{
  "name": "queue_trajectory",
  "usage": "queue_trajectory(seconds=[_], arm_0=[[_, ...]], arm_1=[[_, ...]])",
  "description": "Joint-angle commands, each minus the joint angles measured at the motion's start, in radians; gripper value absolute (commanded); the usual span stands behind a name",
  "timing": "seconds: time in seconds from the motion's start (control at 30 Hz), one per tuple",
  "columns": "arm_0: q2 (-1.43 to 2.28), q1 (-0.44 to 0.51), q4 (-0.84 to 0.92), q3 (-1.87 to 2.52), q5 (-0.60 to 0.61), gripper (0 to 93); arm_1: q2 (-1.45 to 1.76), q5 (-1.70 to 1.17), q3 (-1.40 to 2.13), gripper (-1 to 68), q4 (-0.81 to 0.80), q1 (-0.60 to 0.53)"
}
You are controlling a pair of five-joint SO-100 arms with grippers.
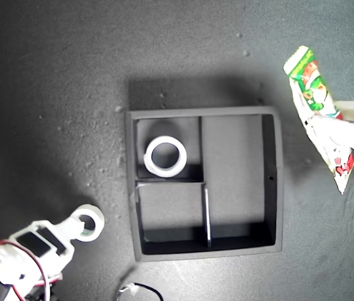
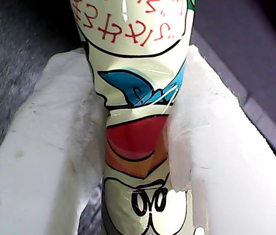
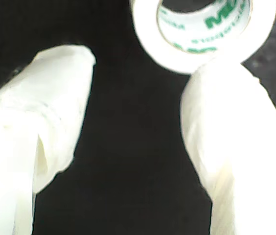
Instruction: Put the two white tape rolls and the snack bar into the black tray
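In the exterior view one white roll point(image 1: 165, 157) is lying in the black tray point(image 1: 276, 182), in the small compartment at eleven o'clock. The snack bar point(image 1: 318, 119) is hanging beyond the rim at two o'clock.

In the first wrist view, the first gripper point(image 2: 138, 142) is pinching the wrapper at mid-length; it seems light, crinkly, slippery.

In the second wrist view, the second gripper point(image 3: 133, 127) is standing open and empty beside the second roll point(image 3: 204, 32), which seems stiff, best taken across its rim

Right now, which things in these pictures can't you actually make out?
- Snack bar: my first gripper covers its middle in the exterior view; the first wrist view cuts off both ends.
- Second tape roll: cut by the second wrist view's edge, and one fingertip hides part; its green print is unreadable.
- My second gripper: whether it touches that roll is unclear.
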Motion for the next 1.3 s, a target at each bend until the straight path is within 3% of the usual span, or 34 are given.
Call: queue_trajectory(seconds=[0.0, 0.07, 0.33, 0.57, 0.7, 0.83, 1.03, 1.27], arm_0=[[0.101, -0.003, 0.008, 0.032, 0.018, 13.1], [0.120, 0.006, 0.008, 0.044, 0.025, 13.0], [0.003, 0.040, -0.029, -0.012, 0.044, 13.4], [-0.127, 0.029, -0.029, -0.152, 0.072, 14.4], [-0.163, -0.003, -0.029, -0.170, 0.055, 14.4], [-0.190, -0.026, -0.029, -0.181, 0.035, 14.4], [-0.238, -0.032, -0.021, -0.190, -0.009, 14.6], [-0.199, 0.014, -0.014, -0.173, -0.048, 14.4]], arm_1=[[0.034, 0.083, -0.081, -0.7, 0.110, 0.035], [0.017, 0.003, -0.153, -0.7, 0.138, 0.054], [0.028, -0.951, -0.385, -0.7, 0.153, 0.106], [0.015, -1.825, -0.554, -0.7, 0.153, -0.057], [-0.015, -2.169, -0.586, -0.7, 0.164, -0.158], [-0.227, -2.347, -0.804, -0.7, 0.319, -0.213], [-0.822, -2.427, -1.569, -0.7, 0.830, -0.253], [-0.885, -2.399, -1.557, -0.7, 0.870, -0.242]])
